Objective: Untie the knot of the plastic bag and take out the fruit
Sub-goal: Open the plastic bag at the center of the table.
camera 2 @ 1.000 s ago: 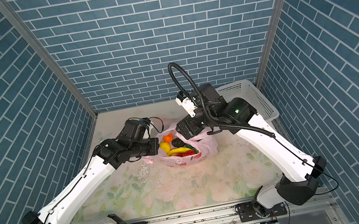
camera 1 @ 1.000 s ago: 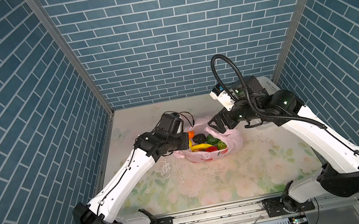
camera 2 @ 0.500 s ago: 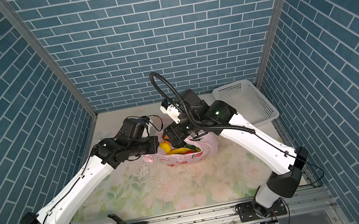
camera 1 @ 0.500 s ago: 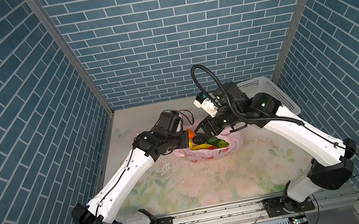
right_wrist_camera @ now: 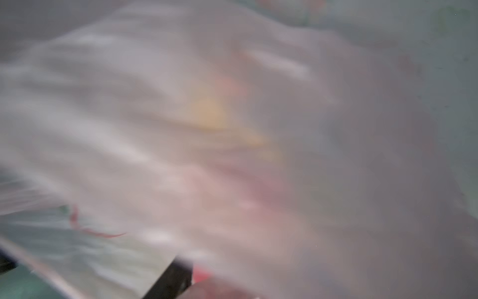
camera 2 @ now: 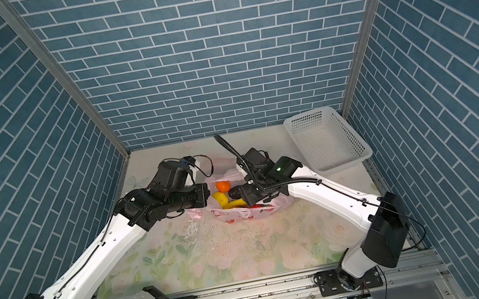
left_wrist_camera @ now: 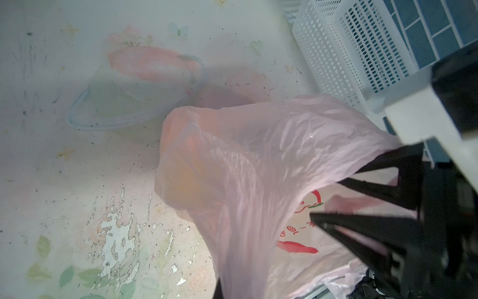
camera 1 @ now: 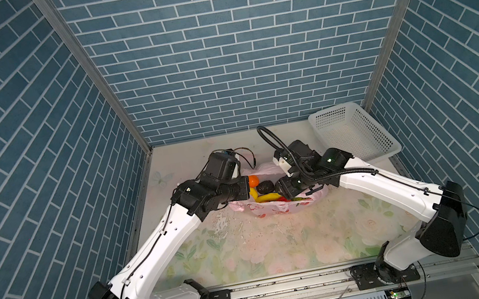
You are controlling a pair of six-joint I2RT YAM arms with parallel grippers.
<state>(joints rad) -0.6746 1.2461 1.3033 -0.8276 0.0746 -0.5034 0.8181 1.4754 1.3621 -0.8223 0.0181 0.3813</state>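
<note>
Blue brick-patterned walls close in a flower-printed desk (camera 1: 265,249) on three sides. Counted items are two arms, two grippers, one plastic bag (camera 1: 278,209) and one white perforated basket (camera 1: 334,108).

The bag lies just below the centre of the frame in both top views, between the two arm tips. Its long axis runs left to right across the frame, and its mouth faces upward and gapes open. It is made of thin, crinkled, pale-pink see-through film with red fruit prints and red lettering.

Four pieces of fruit (camera 1: 268,197) show clearly inside the mouth:
- one orange (camera 2: 223,186)
- one yellow lemon (camera 2: 220,197)
- one yellow banana (camera 2: 234,203)
- one dark round piece (camera 2: 234,192)

A red and green strip shows beside them and is too small to count.

The left gripper (camera 1: 244,188) is at the bag's left end, clenched on the film. In the left wrist view the film is drawn up taut toward it. The right gripper (left_wrist_camera: 326,198) reaches into the bag's right side with its two black fingers (left_wrist_camera: 362,227) apart. Whether they pinch anything cannot be told.

The right wrist view is blurred. It shows only pink film (right_wrist_camera: 232,129) with yellow and red tints behind it. The basket sits at the desk's upper right corner, apart from the bag.
</note>
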